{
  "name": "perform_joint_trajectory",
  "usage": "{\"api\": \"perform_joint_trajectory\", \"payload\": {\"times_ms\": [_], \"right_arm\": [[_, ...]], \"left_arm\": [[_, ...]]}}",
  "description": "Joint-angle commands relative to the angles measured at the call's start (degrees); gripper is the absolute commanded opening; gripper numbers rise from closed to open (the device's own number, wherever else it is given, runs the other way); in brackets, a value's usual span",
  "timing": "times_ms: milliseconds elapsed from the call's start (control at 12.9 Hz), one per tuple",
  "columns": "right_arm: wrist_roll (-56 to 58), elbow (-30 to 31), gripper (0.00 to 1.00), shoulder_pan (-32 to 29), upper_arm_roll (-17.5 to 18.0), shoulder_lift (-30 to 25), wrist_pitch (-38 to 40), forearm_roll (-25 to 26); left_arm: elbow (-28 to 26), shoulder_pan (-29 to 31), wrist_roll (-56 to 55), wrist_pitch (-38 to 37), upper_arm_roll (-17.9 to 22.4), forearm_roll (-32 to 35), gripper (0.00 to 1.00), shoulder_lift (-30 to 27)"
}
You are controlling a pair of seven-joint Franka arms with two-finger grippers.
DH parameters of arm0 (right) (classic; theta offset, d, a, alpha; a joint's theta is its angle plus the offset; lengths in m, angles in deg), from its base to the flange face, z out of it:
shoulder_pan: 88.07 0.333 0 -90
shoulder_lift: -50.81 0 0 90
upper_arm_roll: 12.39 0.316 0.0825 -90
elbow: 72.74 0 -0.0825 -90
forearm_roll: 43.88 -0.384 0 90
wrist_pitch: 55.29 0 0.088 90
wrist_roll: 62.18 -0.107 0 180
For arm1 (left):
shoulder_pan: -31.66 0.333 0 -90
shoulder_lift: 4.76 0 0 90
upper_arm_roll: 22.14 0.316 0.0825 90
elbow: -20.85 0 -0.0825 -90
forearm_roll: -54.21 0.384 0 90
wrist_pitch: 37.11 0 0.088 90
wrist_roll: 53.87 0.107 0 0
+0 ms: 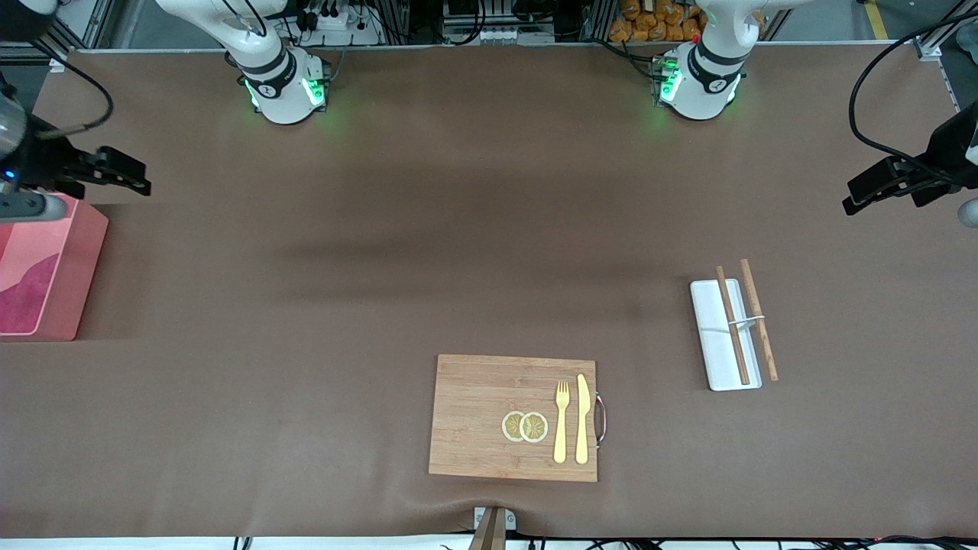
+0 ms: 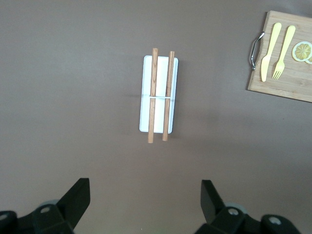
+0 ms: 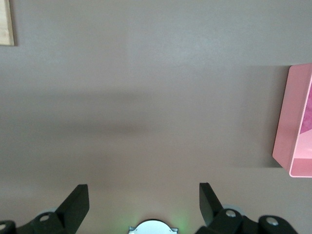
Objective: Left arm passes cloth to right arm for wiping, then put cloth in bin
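Right end effector (image 1: 130,177), fingers apart and empty, hangs just beside the pink bin (image 1: 80,252). The magenta cloth (image 1: 29,294) already lies inside the bin. Left end effector (image 1: 863,197), also spread and empty, waits at its own end of the tabletop (image 1: 458,229).

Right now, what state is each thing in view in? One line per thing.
left gripper: open, empty, above the table's left-arm end
right gripper: open, empty, beside the bin
cloth: lying in the bin
bin: upright on the table
chopsticks: resting across the white tray
fork, knife, lemon slices: lying on the wooden board
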Motion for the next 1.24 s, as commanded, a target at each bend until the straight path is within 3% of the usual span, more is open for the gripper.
{"api": "perform_joint_trajectory", "payload": {"times_ms": [0,233,1166], "right_arm": [[-4.76,2.20,1.00,-4.75,4.23,-2.17,-0.77,-1.61],[-4.43,1.76,1.00,-3.00,1.60,-2.17,-0.42,-1.61],[-3.73,0.18,1.00,-4.05,1.85,-2.17,-0.15,-0.47]], "left_arm": [[-0.96,0.03,1.46,-0.59,0.12,1.08,1.00,-1.53],[-0.87,0.03,1.46,-0.85,0.12,1.08,1.00,-1.44],[0.62,-0.14,1.89,-1.29,0.13,1.52,1.00,-0.74]]}}
